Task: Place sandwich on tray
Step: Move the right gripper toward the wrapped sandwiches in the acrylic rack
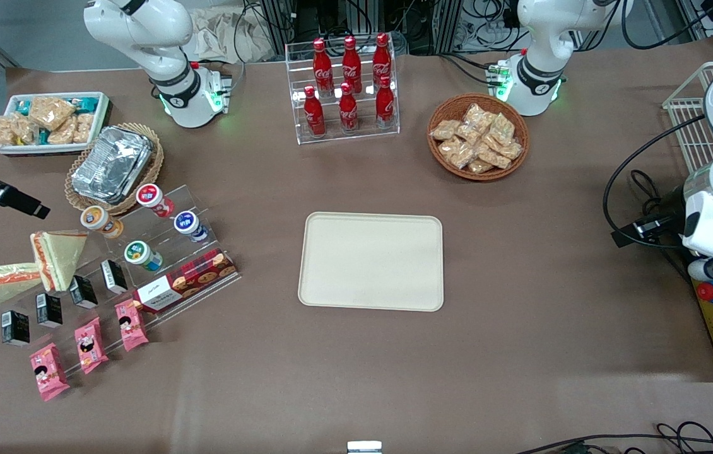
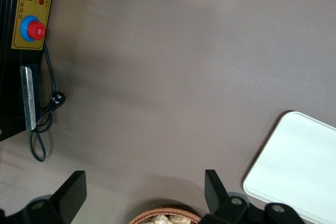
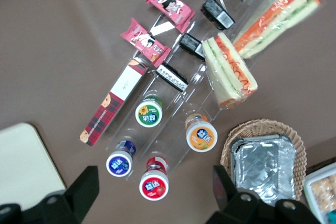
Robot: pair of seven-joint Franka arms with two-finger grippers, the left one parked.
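Sandwich point(image 3: 277, 18): it lies flat on the table in its clear wrap, with orange-red and green stripes, and is not held.
Gripper point(image 3: 153, 174): its two fingers stand wide apart and hold nothing. It hovers above the round cups of the clear stand point(image 3: 176, 85).
Hard to see at the gripper: only the two dark fingertips point(image 3: 86, 182) show in the right wrist view, and the rest of the hand is cut off.
Just under the gripper: a red-lid cup point(image 3: 153, 186) is between the fingertips but lower, on the stand, and a blue-lid cup point(image 3: 119, 162) is beside it.
A little farther out: a green-lid cup point(image 3: 148, 114) and an orange-lid cup point(image 3: 201, 135), and a red checked cookie box point(image 3: 112, 104) that lies along the stand.
Near one fingertip: a wicker basket point(image 3: 294, 135) with foil containers point(image 3: 264, 164). A white bin point(image 3: 321, 192) beside it is cut off by the edge.
Second wedge point(image 3: 229, 72): it has red-speckled filling and lies between the cups and the sandwich, close to the sandwich.
Sandwich from the gripper: well apart, past the cups and the second wedge. In the front view it point(image 1: 0, 282) is nearer to the camera than the basket.
Outer rows: black cartons point(image 3: 217, 13) and pink packets point(image 3: 145, 39).
Tray point(image 1: 372, 261): well apart from the gripper, toward the middle of the table, with nothing on it. In the right wrist view only one corner shows.
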